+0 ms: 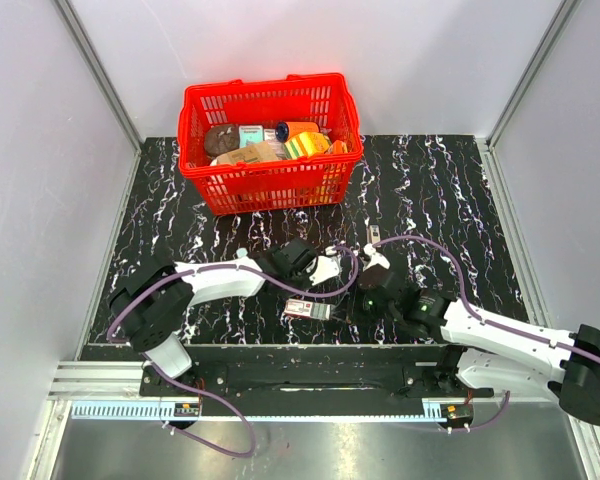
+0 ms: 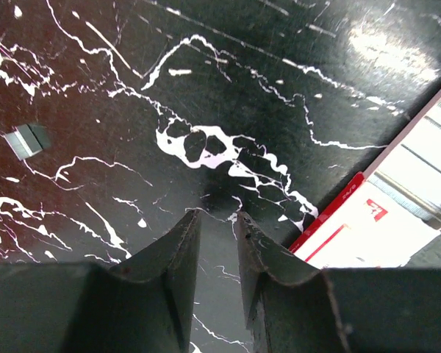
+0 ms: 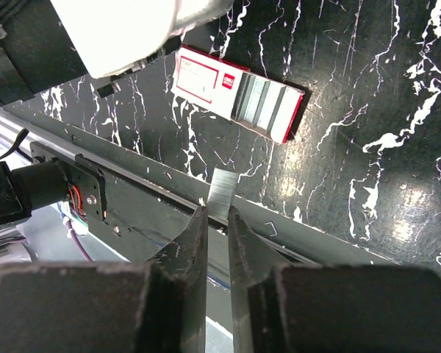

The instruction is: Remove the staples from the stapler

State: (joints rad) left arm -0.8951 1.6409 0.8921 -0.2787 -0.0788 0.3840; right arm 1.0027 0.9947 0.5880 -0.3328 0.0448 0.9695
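Red basket (image 1: 270, 187) of packets, open box (image 3: 206, 77) of strips, right fingers (image 3: 192, 246) pinching staples (image 3: 222, 193)

Bright, even top view; darker, softer wrist views.
Flat overhead light filled the top view, paling the walls, with only faint shadows under the arms and a vivid basket (image 1: 270, 140). In the left wrist view, glare bloomed on the glossy table (image 2: 382, 44) at the upper right, and the left gripper (image 2: 217, 217) was dark and slightly blurred. The right wrist view was dimmer, with the right gripper (image 3: 217, 211) out of focus and the staples (image 3: 222, 193) glinting pale.
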